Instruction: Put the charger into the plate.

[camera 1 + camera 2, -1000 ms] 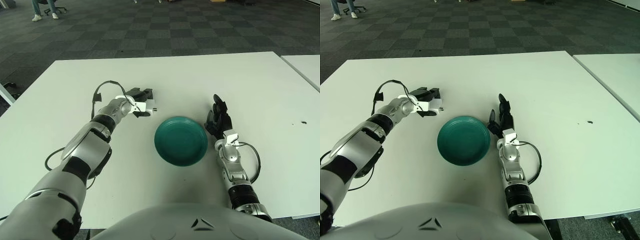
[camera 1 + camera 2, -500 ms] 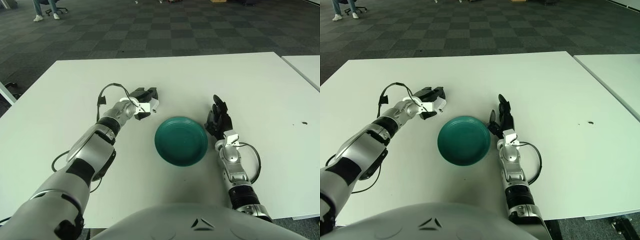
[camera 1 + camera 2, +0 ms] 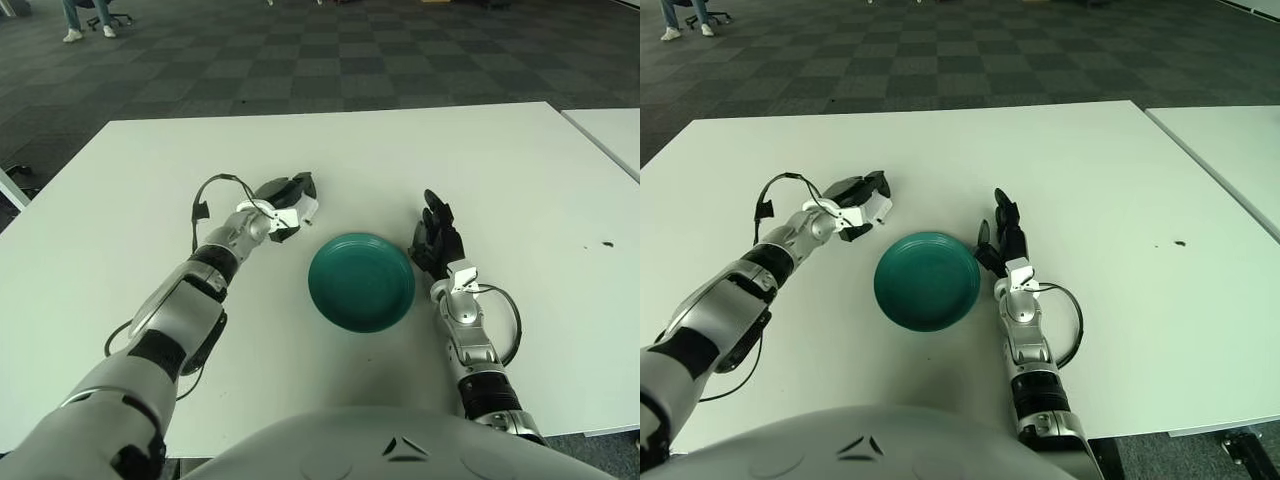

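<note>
A teal plate (image 3: 361,281) sits in the middle of the white table (image 3: 520,170). Up and to the left of it, my left hand (image 3: 288,201) is shut on a small white charger (image 3: 297,211), held just off the plate's upper left rim. The same hand (image 3: 864,199) and charger (image 3: 878,207) show in the right eye view, with the plate (image 3: 927,279) below right of them. My right hand (image 3: 434,236) shows beside the plate's right edge, black fingers pointing away from me and holding nothing.
A second white table (image 3: 610,135) stands off to the right across a narrow gap. A small dark speck (image 3: 607,243) lies near the right edge. Dark checkered carpet lies beyond the far edge.
My left hand with the charger has drifted a little right and away from me, closer to the plate's upper left rim. The right hand has stayed where it was.
</note>
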You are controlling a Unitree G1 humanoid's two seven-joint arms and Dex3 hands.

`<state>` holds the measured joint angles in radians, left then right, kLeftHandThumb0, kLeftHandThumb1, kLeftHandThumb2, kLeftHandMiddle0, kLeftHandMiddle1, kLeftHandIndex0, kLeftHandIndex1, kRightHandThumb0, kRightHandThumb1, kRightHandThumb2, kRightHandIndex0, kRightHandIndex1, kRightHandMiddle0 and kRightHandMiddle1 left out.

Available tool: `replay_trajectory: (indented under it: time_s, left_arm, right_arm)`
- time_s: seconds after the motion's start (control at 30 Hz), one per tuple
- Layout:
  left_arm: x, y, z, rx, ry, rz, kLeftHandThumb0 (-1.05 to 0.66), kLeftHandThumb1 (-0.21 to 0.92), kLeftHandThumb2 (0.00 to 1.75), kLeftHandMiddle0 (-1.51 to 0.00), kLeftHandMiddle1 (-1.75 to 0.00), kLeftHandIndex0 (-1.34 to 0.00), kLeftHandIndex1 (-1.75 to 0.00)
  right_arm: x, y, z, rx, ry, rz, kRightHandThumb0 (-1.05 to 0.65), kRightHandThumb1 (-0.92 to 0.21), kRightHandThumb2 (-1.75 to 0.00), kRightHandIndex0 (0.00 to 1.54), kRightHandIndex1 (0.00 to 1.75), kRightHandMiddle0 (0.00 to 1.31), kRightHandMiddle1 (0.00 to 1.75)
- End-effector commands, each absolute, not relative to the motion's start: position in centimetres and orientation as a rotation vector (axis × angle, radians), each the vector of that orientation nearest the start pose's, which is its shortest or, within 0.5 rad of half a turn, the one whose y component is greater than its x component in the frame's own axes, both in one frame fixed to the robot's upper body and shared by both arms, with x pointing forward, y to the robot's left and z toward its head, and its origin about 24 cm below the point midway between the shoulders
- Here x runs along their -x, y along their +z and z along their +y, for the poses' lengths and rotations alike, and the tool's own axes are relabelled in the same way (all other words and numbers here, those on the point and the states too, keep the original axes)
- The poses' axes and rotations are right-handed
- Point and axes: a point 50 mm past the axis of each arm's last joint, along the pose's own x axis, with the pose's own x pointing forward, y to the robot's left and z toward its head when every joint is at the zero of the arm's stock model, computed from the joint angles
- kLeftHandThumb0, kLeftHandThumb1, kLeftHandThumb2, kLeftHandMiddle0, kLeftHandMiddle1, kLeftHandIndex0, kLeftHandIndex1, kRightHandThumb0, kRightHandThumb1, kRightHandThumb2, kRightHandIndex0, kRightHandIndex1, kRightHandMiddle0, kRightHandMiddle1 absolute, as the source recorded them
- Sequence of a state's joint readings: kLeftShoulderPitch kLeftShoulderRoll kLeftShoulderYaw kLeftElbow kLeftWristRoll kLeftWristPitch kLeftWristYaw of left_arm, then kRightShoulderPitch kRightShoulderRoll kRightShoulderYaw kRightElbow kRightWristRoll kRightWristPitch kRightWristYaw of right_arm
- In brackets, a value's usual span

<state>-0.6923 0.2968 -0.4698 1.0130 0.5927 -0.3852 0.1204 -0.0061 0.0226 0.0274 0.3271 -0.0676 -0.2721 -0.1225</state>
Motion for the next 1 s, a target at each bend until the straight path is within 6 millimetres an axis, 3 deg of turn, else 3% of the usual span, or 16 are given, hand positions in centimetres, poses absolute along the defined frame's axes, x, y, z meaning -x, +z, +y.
replay_trajectory:
  time_s: [0.0, 0.23, 0.57, 0.77, 0.8, 0.87, 0.97]
  left_arm:
    - [-34.0, 8.0, 13.6, -1.062, -0.416, -0.356, 0.00, 0.19, 1.44, -0.72, -1.67, -0.48, -1.75]
    - [-31.1, 10.0, 12.1, -0.954, -0.416, -0.477, 0.00, 0.15, 1.47, -0.78, -1.61, -0.52, -1.75]
    - [-28.2, 11.8, 10.6, -0.878, -0.498, -0.550, -0.01, 0.18, 1.48, -0.72, -1.72, -0.49, -1.75]
    - [-26.6, 12.2, 9.9, -0.806, -0.613, -0.538, -0.01, 0.11, 1.56, -0.76, -1.74, -0.54, -1.75]
    - [-26.3, 12.3, 9.8, -0.796, -0.635, -0.534, -0.17, 0.22, 1.43, -0.88, -1.74, -0.54, -1.75]
    - [-26.0, 12.4, 9.7, -0.785, -0.660, -0.529, -0.30, 0.32, 1.30, -0.99, -1.75, -0.53, -1.75]
    - [-25.8, 12.6, 9.6, -0.772, -0.687, -0.533, -0.40, 0.39, 1.21, -1.06, -1.75, -0.53, -1.75]
  right_arm:
    - [-21.0, -5.5, -15.0, 0.057, -0.095, 0.339, -1.01, -0.92, -0.91, 0.11, 0.00, 0.00, 0.29]
    - [-21.0, -5.5, -15.0, 0.074, -0.104, 0.349, -1.01, -0.92, -0.91, 0.10, 0.00, 0.00, 0.30]
    - [-20.9, -5.7, -14.9, 0.066, -0.104, 0.356, -1.01, -0.92, -0.91, 0.10, 0.00, 0.00, 0.30]
    - [-20.8, -5.5, -14.7, 0.061, -0.099, 0.351, -1.01, -0.92, -0.91, 0.09, 0.00, 0.00, 0.26]
    - [-20.8, -5.4, -14.7, 0.059, -0.096, 0.348, -1.00, -0.92, -0.91, 0.09, 0.00, 0.00, 0.25]
    - [-20.9, -5.4, -14.7, 0.056, -0.090, 0.346, -0.99, -0.92, -0.91, 0.08, 0.00, 0.00, 0.23]
    - [-20.8, -5.3, -14.7, 0.056, -0.079, 0.344, -0.97, -0.92, -0.91, 0.06, 0.00, 0.00, 0.19]
